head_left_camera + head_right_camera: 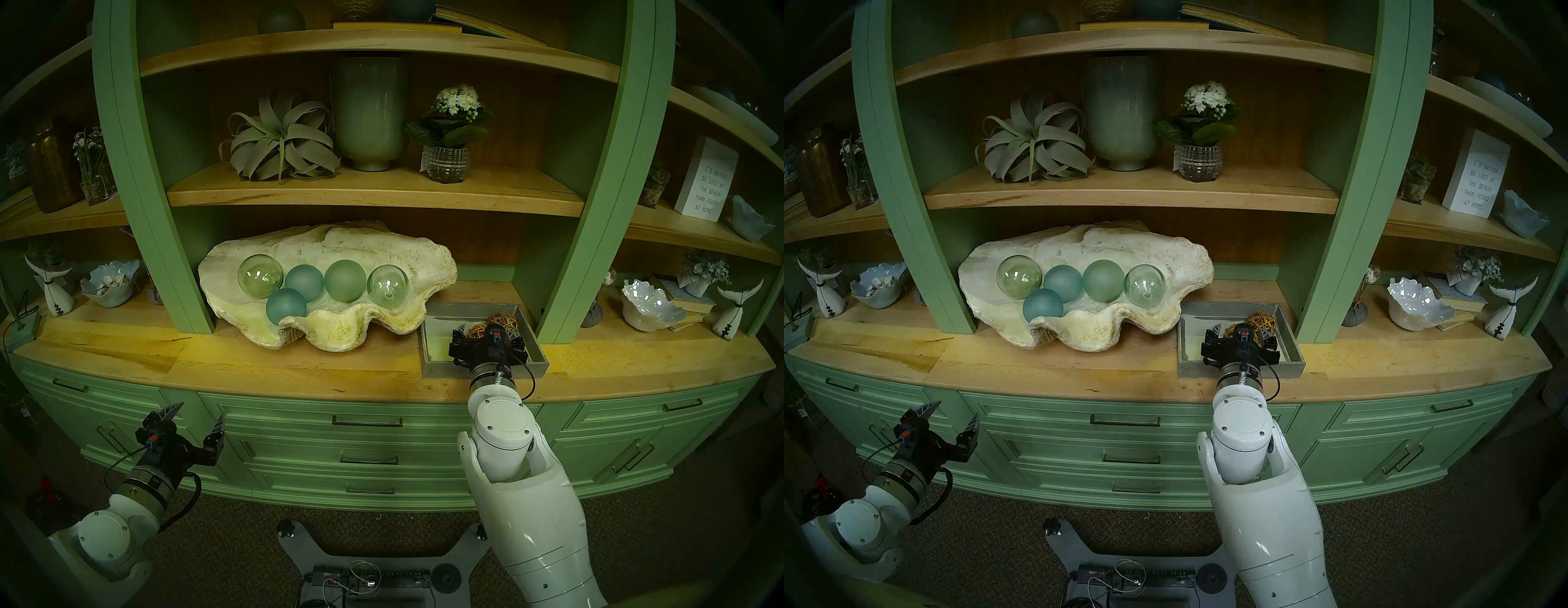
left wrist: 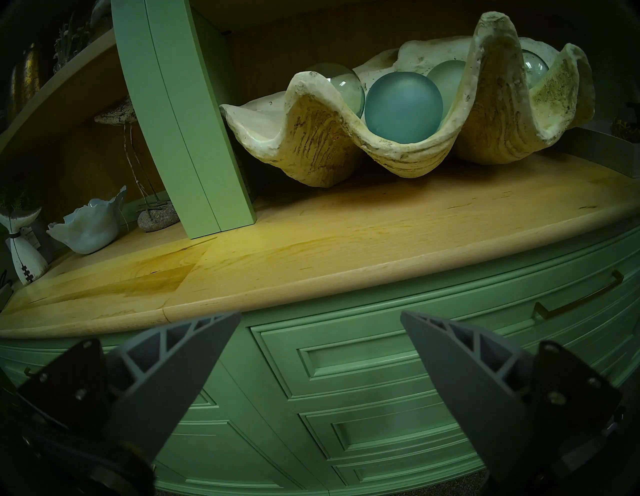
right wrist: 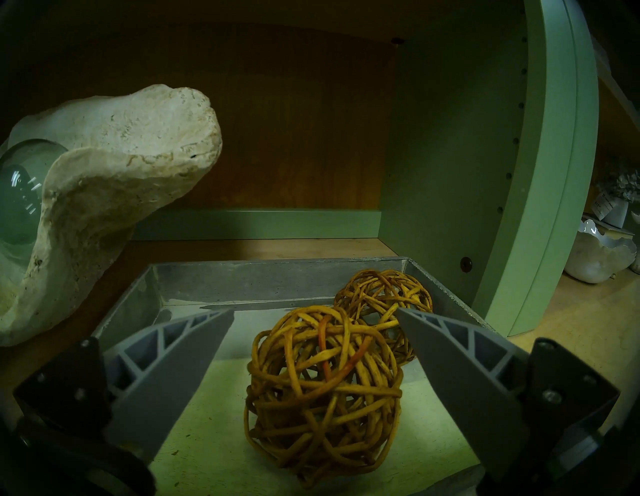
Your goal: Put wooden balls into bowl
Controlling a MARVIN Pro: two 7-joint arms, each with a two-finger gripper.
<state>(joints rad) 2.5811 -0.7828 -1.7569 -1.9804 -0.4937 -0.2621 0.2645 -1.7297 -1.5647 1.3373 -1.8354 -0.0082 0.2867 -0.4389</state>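
Two brown woven rattan balls lie in a shallow grey tray (image 1: 437,354) on the counter, to the right of the big cream clam shell (image 1: 360,329). In the right wrist view the near ball (image 3: 323,391) lies between my right gripper's fingers and the far ball (image 3: 382,298) sits behind it by the tray's back right corner. My right gripper (image 3: 313,311) is open, above the tray, not touching the near ball. My left gripper (image 1: 198,414) is open and empty, below counter level in front of the drawers. The shell (image 3: 121,138) holds several glass spheres (image 1: 304,282).
A green upright (image 1: 581,237) stands close to the tray's right side, another (image 1: 169,237) left of the shell. A wooden shelf (image 1: 373,195) overhangs the shell. Small white ruffled dishes (image 1: 651,303) and whale-tail figures (image 1: 736,312) stand on the side counters. Drawer fronts (image 2: 381,381) face my left gripper.
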